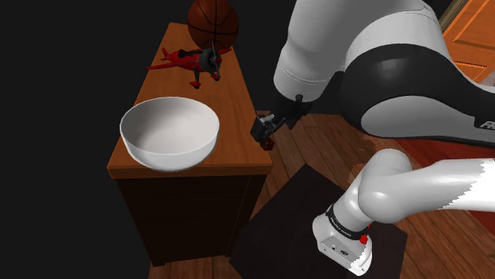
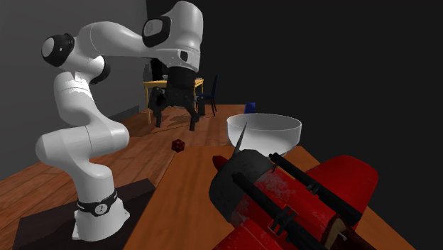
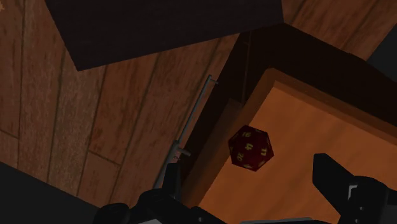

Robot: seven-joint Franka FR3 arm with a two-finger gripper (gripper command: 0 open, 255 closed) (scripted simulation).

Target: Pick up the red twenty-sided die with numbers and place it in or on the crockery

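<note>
The tool (image 2: 174,122) is hanging just above the die (image 3: 251,147) with its fingers spread wide, gripping nothing. The die is lying at the very edge of the worktop (image 1: 230,103), on the side facing the stand (whether it is resting wholly on the top I cannot tell). In the wrist view it is sitting between the two fingers, with neither touching it. The bowl (image 1: 170,154) is standing on the same worktop, apart from the die, toward the shoulder view's left.

The step in hand, as I am judging it, is the descent to grasp. What is mattering most here is the edge: any sideways nudge is risking a roll off the worktop onto the floor. So the tool should be coming straight down, keeping the die centred, with no contact until both fingers are level with its widest part. One finger is looking likely to pass outside the edge while the other is meeting the top, so the depth is needing care. The facets are slanting, so the fingers should be closing slowly and evenly, letting the die settle rather than squirt out. The lift afterwards should be clearing the bowl's rim.
</note>
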